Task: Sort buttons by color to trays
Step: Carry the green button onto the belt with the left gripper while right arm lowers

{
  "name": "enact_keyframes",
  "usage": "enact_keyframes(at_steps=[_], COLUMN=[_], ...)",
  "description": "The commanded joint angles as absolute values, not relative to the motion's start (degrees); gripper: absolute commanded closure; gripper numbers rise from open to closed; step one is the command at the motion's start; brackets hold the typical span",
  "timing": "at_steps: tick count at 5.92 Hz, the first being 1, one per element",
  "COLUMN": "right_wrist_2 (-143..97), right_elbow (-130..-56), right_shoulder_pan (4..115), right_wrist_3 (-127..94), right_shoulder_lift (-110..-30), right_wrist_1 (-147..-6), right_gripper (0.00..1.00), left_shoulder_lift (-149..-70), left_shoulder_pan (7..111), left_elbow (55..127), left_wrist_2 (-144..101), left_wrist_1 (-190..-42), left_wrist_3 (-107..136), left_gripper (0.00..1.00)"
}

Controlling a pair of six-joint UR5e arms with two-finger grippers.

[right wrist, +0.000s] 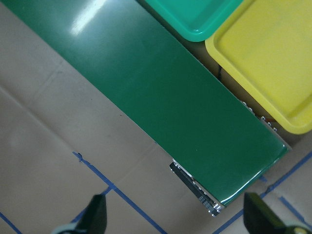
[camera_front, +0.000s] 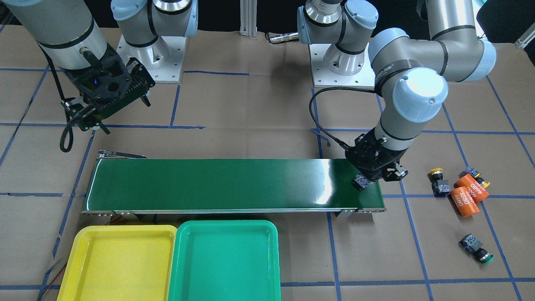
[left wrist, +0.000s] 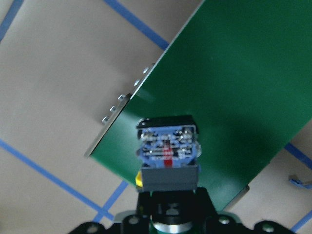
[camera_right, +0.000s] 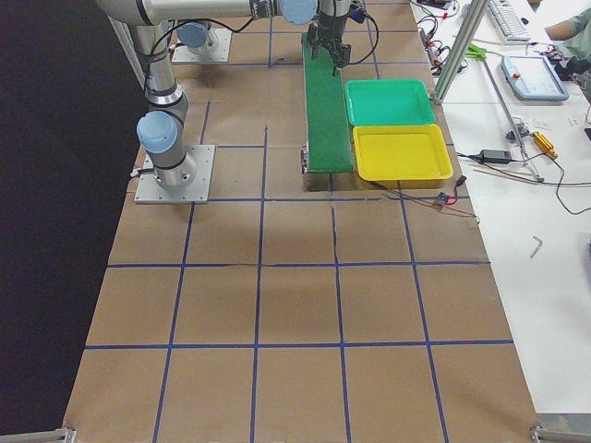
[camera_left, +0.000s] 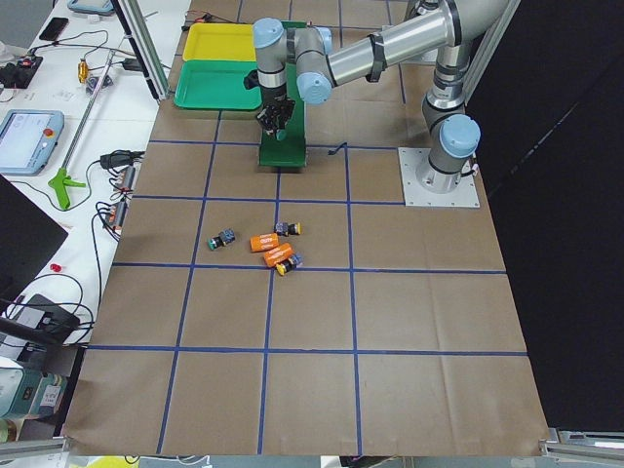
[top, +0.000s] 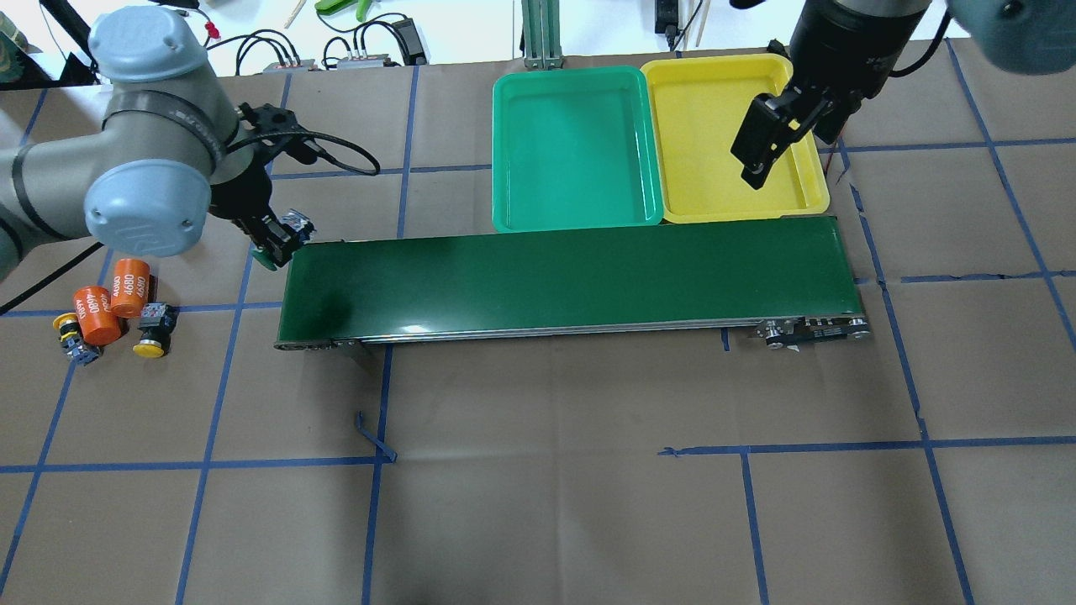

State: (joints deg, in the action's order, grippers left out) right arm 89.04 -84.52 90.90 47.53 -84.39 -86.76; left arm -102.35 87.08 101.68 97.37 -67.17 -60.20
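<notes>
From the front-facing camera I see the worktop (camera_front: 259,125) papered in brown and ruled into squares by blue tape. The dark green conveyor belt (camera_front: 209,184) lies along it, and the yellow tray (camera_front: 117,267) touches the green tray (camera_front: 225,263) just beside the belt's near edge. My left end effector (camera_front: 368,179) is clamped on one button (camera_front: 360,182) over the belt's end. Beyond that end a green-capped button (camera_front: 476,247) lies alone on the paper, and two yellow-capped buttons (camera_front: 438,180) sit beside the orange cylinders (camera_front: 467,195). Overhead, the right end effector (top: 756,155) hangs above the yellow tray. The left side view shows a white bench (camera_left: 88,127) strewn with cables along the worktop's far side, and the right side view shows that bench too. The left wrist camera looks at the held button's blue-grey terminal block, with the belt behind it. The right wrist camera shows the fingers (right wrist: 95,217) spread wide apart.
</notes>
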Motion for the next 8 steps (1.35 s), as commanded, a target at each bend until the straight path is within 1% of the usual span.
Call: enact_keyframes(at_steps=[1, 2, 3, 4, 5, 7, 8], right_wrist_2=[88.95, 88.95, 88.95, 88.95, 88.77, 86.33, 86.31], right_elbow=[-88.49, -89.03, -90.69, -92.27, -92.55, -92.81, -93.33], right_shoulder_pan=[91.05, 91.66, 91.76, 91.76, 91.76, 91.76, 91.84], right_wrist_3=[68.35, 78.3, 81.7, 83.04, 82.53, 82.44, 82.44], right_shoulder_lift=[-84.81, -84.21, -84.11, -84.11, -84.11, -84.55, -84.9], right_wrist_1=[-88.86, -88.86, -89.64, -92.69, -95.77, -95.1, -94.92], right_gripper=[0.0, 0.0, 0.0, 0.0, 0.0, 0.0, 0.0], left_shoulder_lift=[-104.4, -106.42, -107.74, -108.19, -108.45, -106.62, -104.96], left_shoulder_pan=[93.48, 95.43, 96.06, 96.24, 95.37, 93.26, 84.81], left_elbow=[102.21, 103.78, 106.15, 106.78, 106.79, 107.66, 107.49], left_wrist_2=[97.47, 97.47, 97.56, 97.82, 97.74, 98.08, 98.7], left_wrist_1=[-65.58, -59.3, -51.84, -49.59, -50.27, -51.15, -51.24], left_wrist_3=[-73.94, -77.48, -84.31, -85.07, -85.17, -84.38, -83.07], left_gripper=[1.0, 1.0, 1.0, 0.98, 0.01, 0.01, 0.01])
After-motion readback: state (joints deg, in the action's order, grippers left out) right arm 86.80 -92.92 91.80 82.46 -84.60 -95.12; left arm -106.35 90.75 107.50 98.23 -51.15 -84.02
